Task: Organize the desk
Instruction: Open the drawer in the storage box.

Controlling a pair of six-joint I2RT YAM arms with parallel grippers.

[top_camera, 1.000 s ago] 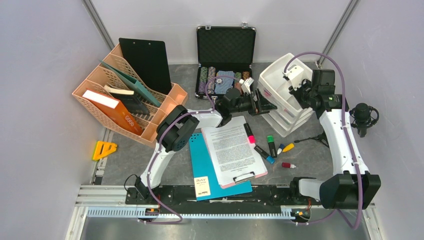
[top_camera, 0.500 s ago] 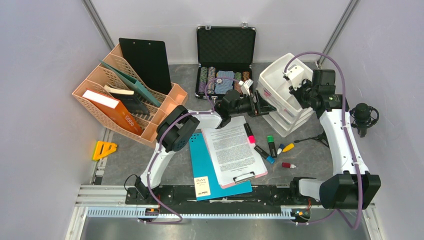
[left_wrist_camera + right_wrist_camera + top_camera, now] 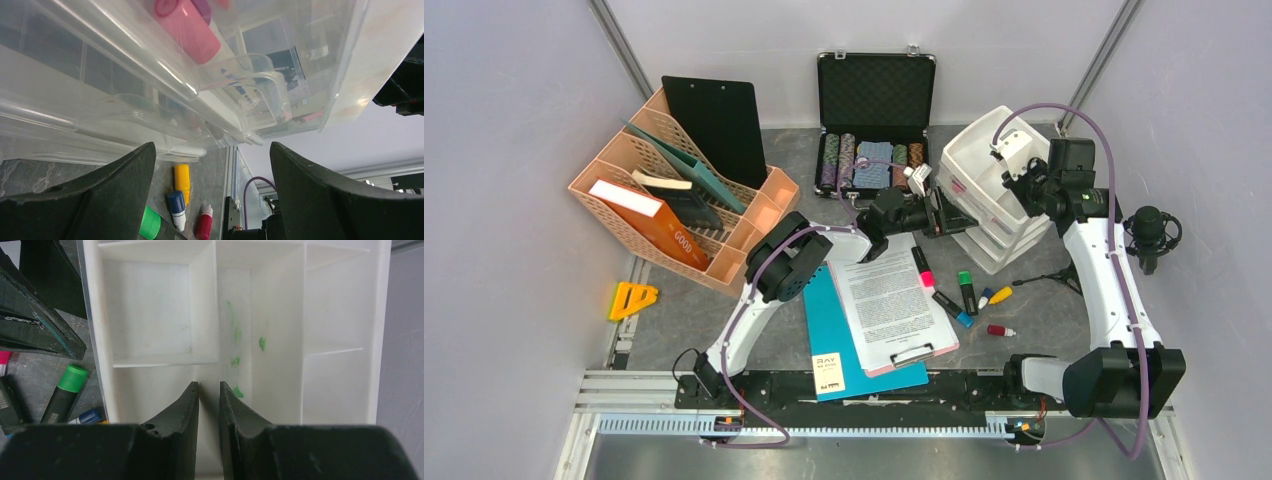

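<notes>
The dark grey desk (image 3: 684, 320) holds a clear drawer unit (image 3: 999, 245) with a white divided tray (image 3: 979, 150) on top. My right gripper (image 3: 1016, 168) reaches into that tray (image 3: 325, 315); its gripper (image 3: 209, 390) is shut on a thin white divider wall. My left gripper (image 3: 944, 215) is open and empty, close against the drawer fronts, whose clear handles (image 3: 250, 85) fill its view (image 3: 212, 195). A pink item (image 3: 187, 27) lies in an upper drawer. Loose pens lie on the desk: pink (image 3: 921, 266), green (image 3: 965, 291), blue (image 3: 951, 308), yellow (image 3: 1001, 295), red (image 3: 1000, 330).
A clipboard with paper (image 3: 889, 300) lies on a teal notebook (image 3: 824, 330) in front. An open black case (image 3: 876, 95) stands at the back, an orange file rack (image 3: 674, 200) at left, a yellow triangle (image 3: 631, 298) near the left wall, a microphone (image 3: 1151, 235) at right.
My left arm has shifted slightly to the right, bringing its open gripper closer to the drawer unit. The right arm has not moved.
</notes>
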